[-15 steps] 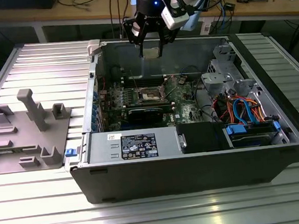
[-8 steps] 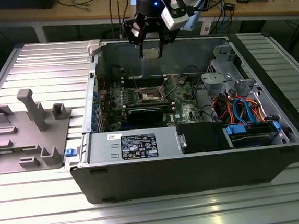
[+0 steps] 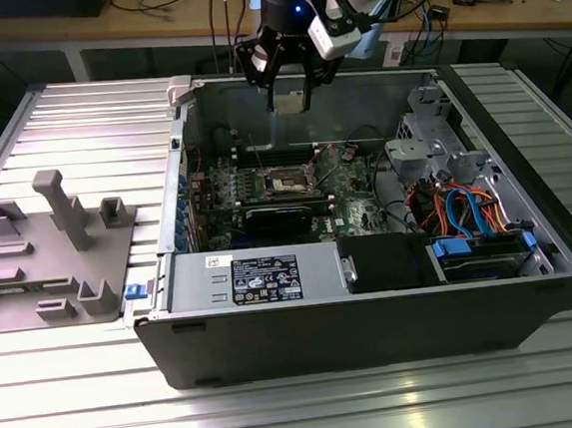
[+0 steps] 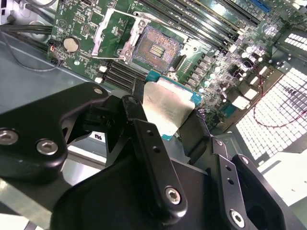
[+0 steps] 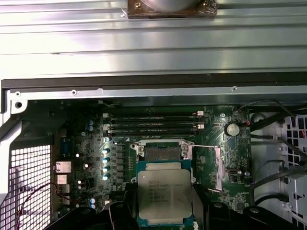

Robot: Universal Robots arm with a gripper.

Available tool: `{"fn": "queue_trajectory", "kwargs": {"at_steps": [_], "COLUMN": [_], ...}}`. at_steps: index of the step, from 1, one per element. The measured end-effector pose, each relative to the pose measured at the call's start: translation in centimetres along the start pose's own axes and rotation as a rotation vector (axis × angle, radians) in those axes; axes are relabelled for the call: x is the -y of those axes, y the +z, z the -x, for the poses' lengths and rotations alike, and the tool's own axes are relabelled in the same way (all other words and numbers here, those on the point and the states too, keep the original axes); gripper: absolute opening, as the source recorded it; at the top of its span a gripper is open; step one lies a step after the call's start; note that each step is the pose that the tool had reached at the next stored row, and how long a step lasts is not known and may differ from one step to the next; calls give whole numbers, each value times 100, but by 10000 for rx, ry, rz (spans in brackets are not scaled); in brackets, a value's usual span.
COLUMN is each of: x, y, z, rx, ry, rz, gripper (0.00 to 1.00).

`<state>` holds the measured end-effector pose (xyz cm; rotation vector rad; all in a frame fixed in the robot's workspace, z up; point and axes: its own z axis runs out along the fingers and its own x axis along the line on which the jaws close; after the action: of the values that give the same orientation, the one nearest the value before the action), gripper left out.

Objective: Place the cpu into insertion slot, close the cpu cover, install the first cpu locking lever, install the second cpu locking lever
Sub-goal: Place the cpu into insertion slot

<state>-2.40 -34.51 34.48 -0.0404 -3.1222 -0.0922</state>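
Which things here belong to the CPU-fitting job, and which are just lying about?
Job in hand:
cpu, gripped by the gripper
insertion slot, empty
cpu cover, open

Lying about:
grey fixture outside the case
coin battery
orange and blue cables
memory slots
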Motion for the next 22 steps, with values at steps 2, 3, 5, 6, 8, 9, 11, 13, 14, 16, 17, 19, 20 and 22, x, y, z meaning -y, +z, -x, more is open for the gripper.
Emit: {"fn": "queue_trajectory", "kwargs": {"at_steps": [2,3,5,6,8,9,11,13,14,16,17,19,20,22], "x": [0,0,1,1,1,2,2,2,3,3,4,4,4,5], "y": [6,7,12,15,25,28,35,41,47,57,60,67,70,77], "z": [0,0,0,0,0,0,0,1,1,1,1,1,1,1], "rx": [0,-1,-1,0,-1,-1,0,-1,-1,-1,-1,-1,-1,-1], "ry": [0,1,0,0,0,1,1,0,1,1,0,1,1,1], "rz": [0,0,0,1,-2,-2,-2,-3,-2,-3,-3,-2,-3,-2], "gripper": [54,54,54,54,54,54,54,54,54,54,54,54,54,54]}}
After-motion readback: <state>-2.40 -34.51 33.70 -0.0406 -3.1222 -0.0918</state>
